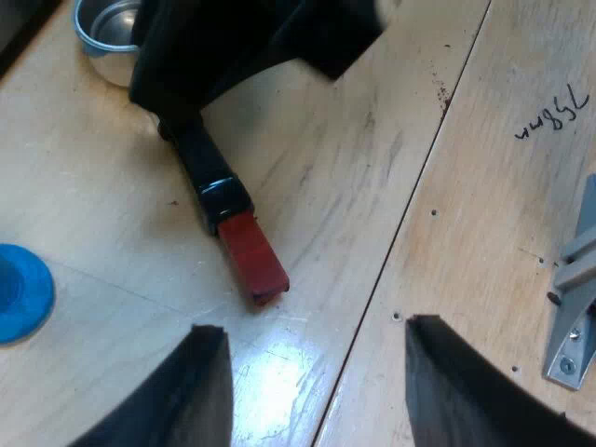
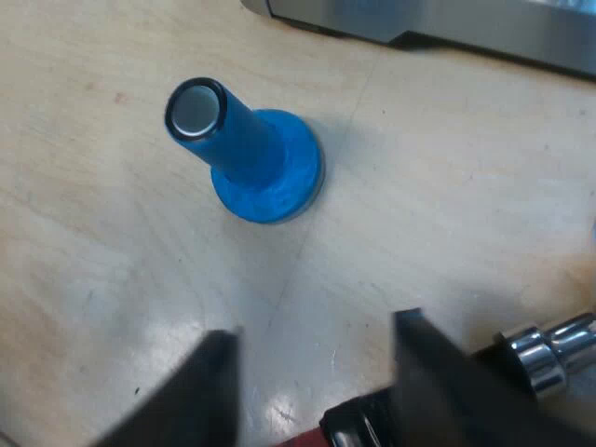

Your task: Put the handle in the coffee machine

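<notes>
Grasp step, not yet gripped. Holder (image 1: 112,37) lay loose on the table (image 1: 391,168), red end (image 1: 253,256) toward the open, empty left gripper (image 1: 317,382). Right gripper (image 2: 317,386), beside the blue tamper (image 2: 251,154), had fingers spread over the handle (image 1: 212,177), unclamped. Next, probably: close on the handle and lift level.

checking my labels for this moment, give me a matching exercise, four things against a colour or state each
Things:
1. tamper
2. holder's handle end
3. holder's basket
4. left gripper

Colour or state:
a. open, holding nothing
b. shiny metal
c. blue, standing on its base
d. red

Pairs: 1-c; 2-d; 3-b; 4-a
</notes>
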Robot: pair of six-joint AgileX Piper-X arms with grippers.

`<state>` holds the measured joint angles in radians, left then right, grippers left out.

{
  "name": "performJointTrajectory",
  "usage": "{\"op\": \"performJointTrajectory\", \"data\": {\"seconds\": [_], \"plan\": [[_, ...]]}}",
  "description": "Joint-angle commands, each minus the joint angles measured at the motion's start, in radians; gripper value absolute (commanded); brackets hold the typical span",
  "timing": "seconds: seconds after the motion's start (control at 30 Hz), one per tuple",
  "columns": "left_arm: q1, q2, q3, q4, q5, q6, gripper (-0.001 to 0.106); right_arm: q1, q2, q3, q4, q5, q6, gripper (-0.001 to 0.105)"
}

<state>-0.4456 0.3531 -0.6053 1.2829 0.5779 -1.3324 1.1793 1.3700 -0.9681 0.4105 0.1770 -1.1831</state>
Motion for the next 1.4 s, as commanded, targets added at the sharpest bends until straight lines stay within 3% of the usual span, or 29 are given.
{"op": "performJointTrajectory", "data": {"seconds": [0.03, 0.37, 0.6, 0.9, 1.03, 1.23, 1.4], "plan": [[-0.005, 0.003, -0.005, 0.004, -0.006, -0.001, 0.045, 0.002, -0.045, -0.019, 0.058, 0.007, -0.077, 0.077], [-0.005, 0.003, -0.005, 0.004, -0.006, -0.001, 0.045, 0.002, -0.085, -0.162, 0.342, 0.087, -0.263, 0.078], [-0.005, 0.003, -0.005, 0.004, -0.006, -0.001, 0.045, -0.004, -0.085, -0.238, 0.456, 0.132, -0.302, 0.078], [-0.005, 0.003, -0.005, 0.004, -0.006, -0.001, 0.045, -0.069, -0.085, -0.241, 0.545, 0.13, -0.304, 0.078], [-0.005, 0.003, -0.005, 0.004, -0.006, -0.001, 0.045, -0.126, -0.085, -0.241, 0.545, 0.102, -0.365, 0.078], [-0.005, 0.003, -0.005, 0.004, -0.006, -0.001, 0.045, -0.195, -0.085, -0.236, 0.545, 0.05, -0.37, 0.078], [-0.005, 0.003, -0.005, 0.004, -0.006, -0.001, 0.045, -0.234, -0.085, -0.201, 0.522, -0.014, -0.438, 0.078]]}}
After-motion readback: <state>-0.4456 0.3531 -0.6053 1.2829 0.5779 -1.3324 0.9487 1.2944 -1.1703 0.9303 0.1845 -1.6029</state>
